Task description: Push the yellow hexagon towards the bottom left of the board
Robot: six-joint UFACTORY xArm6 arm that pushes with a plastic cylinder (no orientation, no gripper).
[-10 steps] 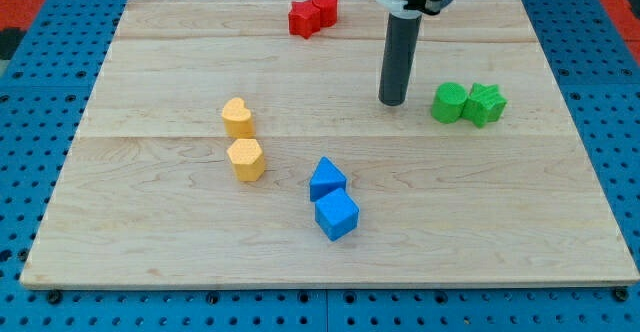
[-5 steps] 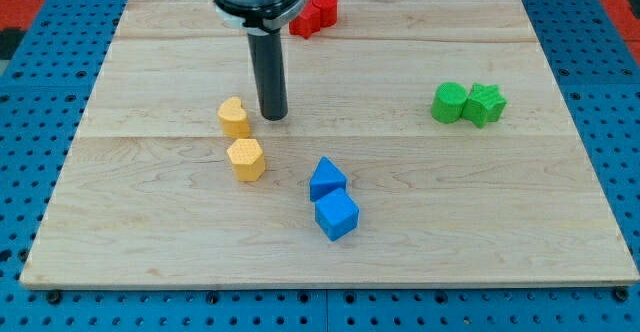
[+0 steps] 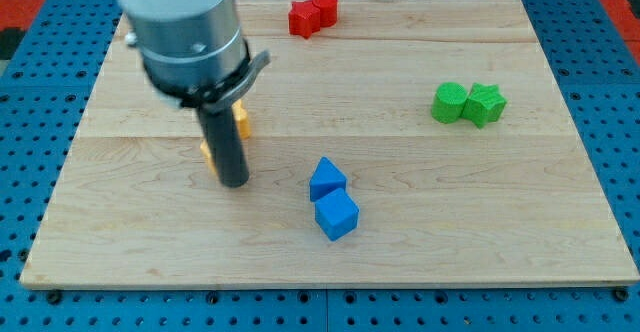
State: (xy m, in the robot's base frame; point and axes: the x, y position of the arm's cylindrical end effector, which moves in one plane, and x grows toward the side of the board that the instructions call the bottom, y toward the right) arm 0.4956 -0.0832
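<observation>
My tip (image 3: 234, 183) rests on the wooden board (image 3: 480, 222), left of centre. The rod covers most of the yellow hexagon (image 3: 205, 152); only a sliver of it shows at the rod's left side, just above the tip. A yellow heart-shaped block (image 3: 242, 120) shows partly behind the rod on its right side, a little higher in the view. Whether the tip touches the hexagon cannot be told.
Two blue blocks (image 3: 327, 179) (image 3: 337, 215) sit together right of the tip. Two red blocks (image 3: 313, 14) lie at the view's top edge of the board. A green round block (image 3: 449, 103) and a green star (image 3: 486, 104) sit at the right.
My tip has moved from the board's upper right across to the left and down, passing the yellow heart, and now stands in front of the yellow hexagon. The other blocks have not moved.
</observation>
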